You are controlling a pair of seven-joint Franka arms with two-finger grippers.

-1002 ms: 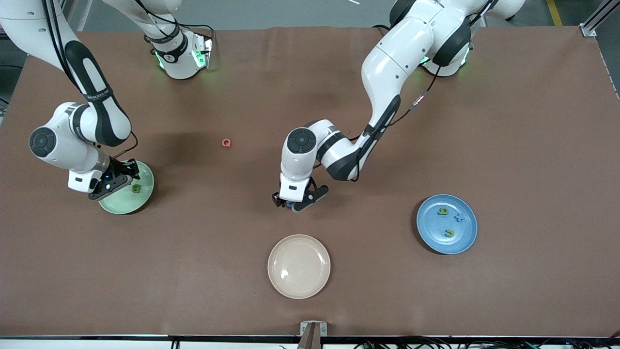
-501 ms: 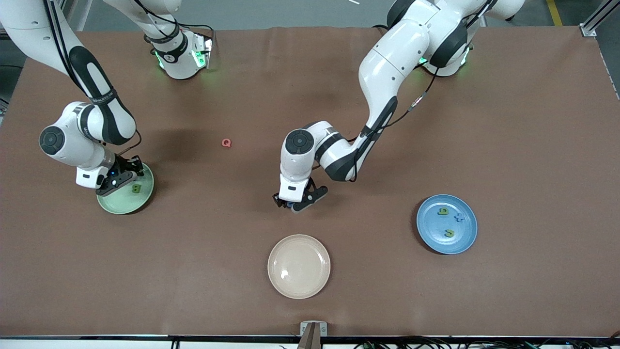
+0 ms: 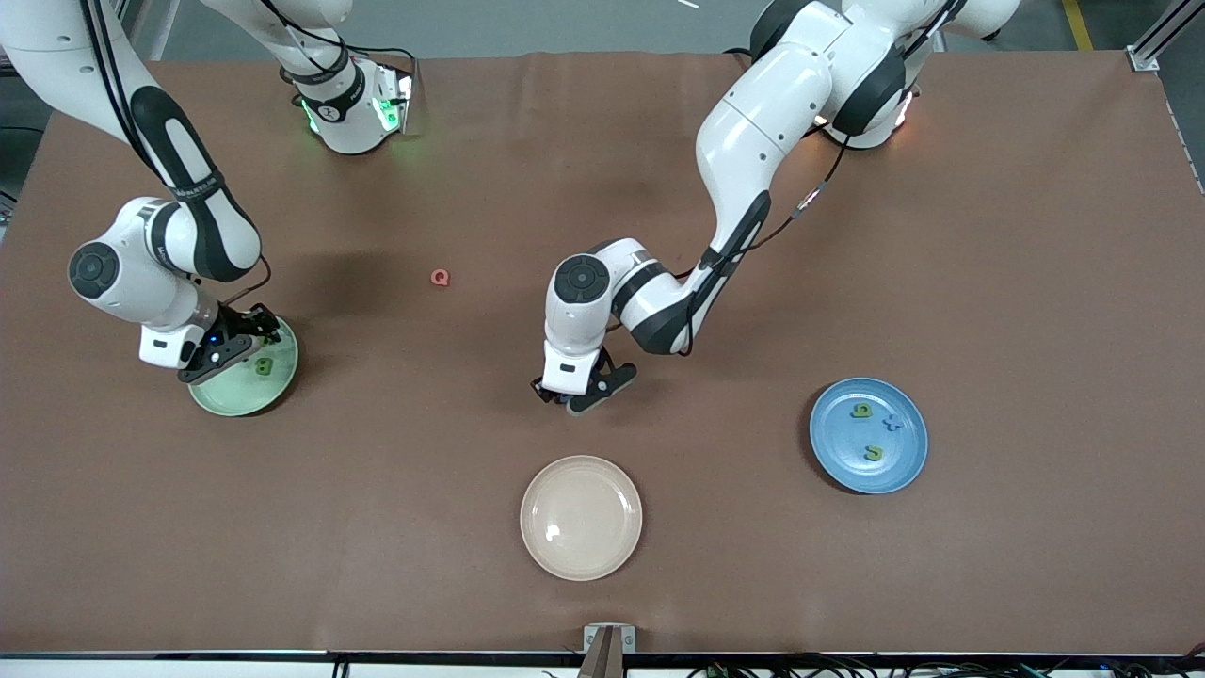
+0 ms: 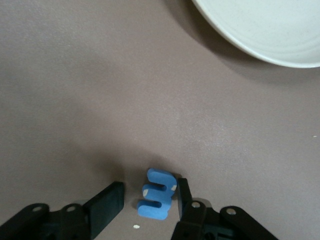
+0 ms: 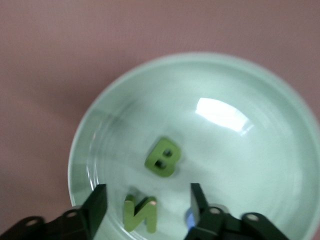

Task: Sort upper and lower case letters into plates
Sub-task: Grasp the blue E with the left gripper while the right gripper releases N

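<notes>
Nearest the front camera, on the counter (image 3: 988,235): cream plate (image 3: 581,517), holding nothing; not part of the sort. Next up, toward the left arm's end: blue plate (image 3: 869,435) w/ three letters in it, two green, one blue (image 3: 891,423). Mid-counter, just farther than the cream plate: left gripper (image 4: 148,206), down at counter level; jaws apart, straddling a blue letter (image 4: 156,194) that lies flat on the counter; one jaw looks to touch it, the other stands clear; not yet clamped. Toward the right arm's end: pale green plate (image 5: 260,150) w/ green B (image 5: 163,157), green N (image 5: 140,213) and a blue letter inside; right gripper (image 5: 146,206) low over that plate, jaws apart around the N, holding nothing. Farthest: pink Q (image 3: 440,277), alone on the counter, between the two arms. Progress est.: six letters plated, sort well past halfway; left to do: blue letter under the left gripper, then the Q; any others not visible.
</notes>
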